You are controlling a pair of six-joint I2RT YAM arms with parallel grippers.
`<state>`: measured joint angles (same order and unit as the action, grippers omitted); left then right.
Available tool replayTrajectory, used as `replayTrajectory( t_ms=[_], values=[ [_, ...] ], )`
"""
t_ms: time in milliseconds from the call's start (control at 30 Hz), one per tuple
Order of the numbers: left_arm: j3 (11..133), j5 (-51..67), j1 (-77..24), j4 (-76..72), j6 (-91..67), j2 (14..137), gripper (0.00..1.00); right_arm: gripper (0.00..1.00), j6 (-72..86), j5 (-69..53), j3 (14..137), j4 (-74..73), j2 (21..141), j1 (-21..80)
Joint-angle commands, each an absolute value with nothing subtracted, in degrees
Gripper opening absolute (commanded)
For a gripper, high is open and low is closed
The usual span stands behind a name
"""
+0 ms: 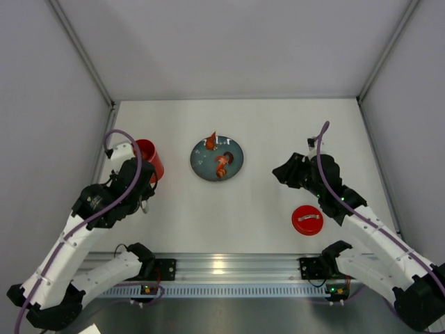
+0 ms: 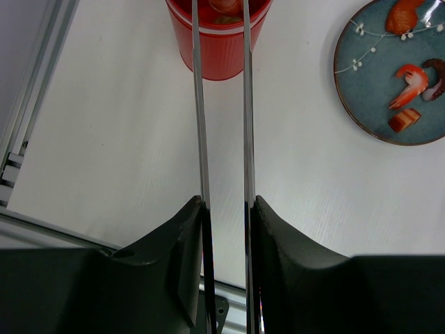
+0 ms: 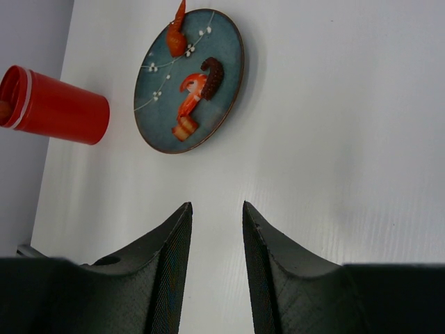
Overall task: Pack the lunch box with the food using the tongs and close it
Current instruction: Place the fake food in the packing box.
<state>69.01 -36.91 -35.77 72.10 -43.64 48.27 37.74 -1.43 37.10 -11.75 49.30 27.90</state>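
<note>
- Nearest the viewer, the left pincer (image 2: 227, 209) is clamped on the tongs (image 2: 245, 104). Its two dark fingers press the silver arms from either side and pinch them to a narrow gap.
- The tongs run straight away from that pincer, across bare white desk (image 1: 243, 209). Their tips reach over the open mouth of the lunch box (image 2: 219, 49).
- To the right on the near part of the desk, the flat red lid (image 1: 306, 220) lies by itself, well apart from the tub, so closing has not begun.
- A little farther back on the right, the right pincer (image 3: 215, 216) hangs above the desk with its jaws partly apart and nothing between them.
- Farther back on the left stands the lunch box, a red ribbed tub, upright near the left wall. Something pale and pinkish shows inside its rim between the tong tips, which suggests some food is already packed (how much cannot be told, since the view cuts it off).
- Level with it at the centre of the desk is the blue-grey plate (image 2: 361, 104). The food (image 2: 410, 82) on it is four pieces: an orange wedge at the far rim, a curled red piece, a dark red-brown piece and a small orange block.
- By this judgement the packing is under way. These four pieces are yet to go in, and then the lid.
</note>
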Motion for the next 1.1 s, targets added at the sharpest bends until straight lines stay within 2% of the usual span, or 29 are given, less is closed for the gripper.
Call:
replayTrajectory(
  t_ms=[0, 700, 833, 1067],
  values=[
    [68.91, -38.23, -35.60, 71.02, -44.30, 47.20, 0.13, 0.35, 38.23, -1.76, 36.74, -8.26, 49.22, 28.65],
    [68.38, -38.41, -35.60, 71.01, -44.47, 47.02, 0.15, 0.35, 38.06, -1.84, 36.83, -8.17, 49.13, 28.74],
    [68.29, -38.32, -35.60, 70.67, -44.38, 47.11, 0.20, 0.35, 38.06, -1.85, 36.91, -8.17, 49.31, 28.74],
    [68.20, -38.50, -35.60, 70.14, -43.95, 47.55, 0.38, 0.35, 37.79, -1.85, 37.35, -8.35, 49.40, 28.74]
  ],
)
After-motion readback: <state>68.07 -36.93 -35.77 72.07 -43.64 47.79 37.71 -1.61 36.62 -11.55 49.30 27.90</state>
